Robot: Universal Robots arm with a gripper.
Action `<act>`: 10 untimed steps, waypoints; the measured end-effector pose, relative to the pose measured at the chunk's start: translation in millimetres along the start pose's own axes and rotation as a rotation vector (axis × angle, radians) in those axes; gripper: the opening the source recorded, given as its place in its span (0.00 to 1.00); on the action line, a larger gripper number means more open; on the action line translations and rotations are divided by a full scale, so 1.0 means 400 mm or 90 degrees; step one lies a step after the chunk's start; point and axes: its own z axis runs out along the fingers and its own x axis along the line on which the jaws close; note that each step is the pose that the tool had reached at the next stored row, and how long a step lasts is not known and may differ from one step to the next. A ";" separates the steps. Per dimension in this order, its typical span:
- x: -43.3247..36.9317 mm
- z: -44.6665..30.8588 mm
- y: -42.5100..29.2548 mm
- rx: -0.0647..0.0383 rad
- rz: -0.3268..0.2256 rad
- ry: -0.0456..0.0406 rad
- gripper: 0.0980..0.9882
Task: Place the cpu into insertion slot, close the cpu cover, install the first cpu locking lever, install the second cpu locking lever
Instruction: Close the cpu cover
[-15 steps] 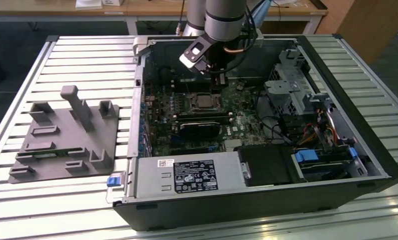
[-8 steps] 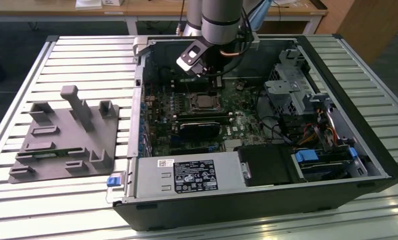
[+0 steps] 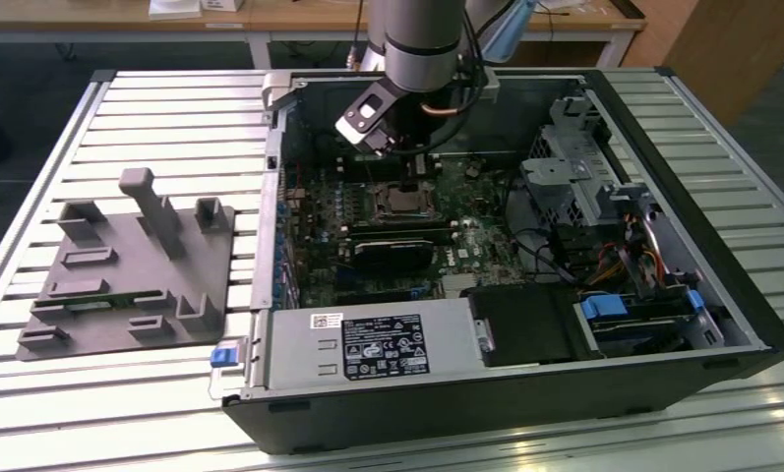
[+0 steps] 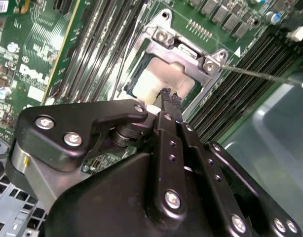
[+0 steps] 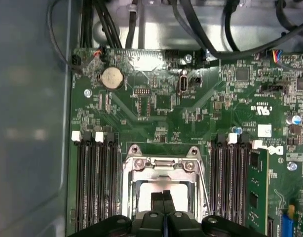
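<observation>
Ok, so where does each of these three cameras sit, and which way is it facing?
Exterior view: off the arm, high up, looking down into the open computer case on the slatted table; the arm and gripper show.
First wrist view: on the wrist, facing the motherboard squarely; the shut gripper shows over the cpu.
Second wrist view: on the wrist behind the gripper, looking slantwise along it at the cpu cover.
Shared: both wrist views show the gripper, the cpu and the cpu cover lying over it.
</observation>
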 end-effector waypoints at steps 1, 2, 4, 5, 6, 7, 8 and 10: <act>0.000 0.003 0.000 0.000 0.000 0.0000 0.01; 0.000 0.006 -0.001 0.000 0.000 0.0000 0.01; 0.000 0.010 -0.007 0.000 0.000 0.0000 0.01; 0.000 0.011 -0.011 0.000 0.000 0.0000 0.01; 0.000 0.013 -0.015 0.000 0.000 0.0000 0.01; -0.001 0.015 -0.020 0.000 0.000 -0.0001 0.01; -0.001 0.016 -0.026 0.000 0.000 -0.0001 0.01; 0.000 0.017 -0.035 0.000 0.000 0.0000 0.01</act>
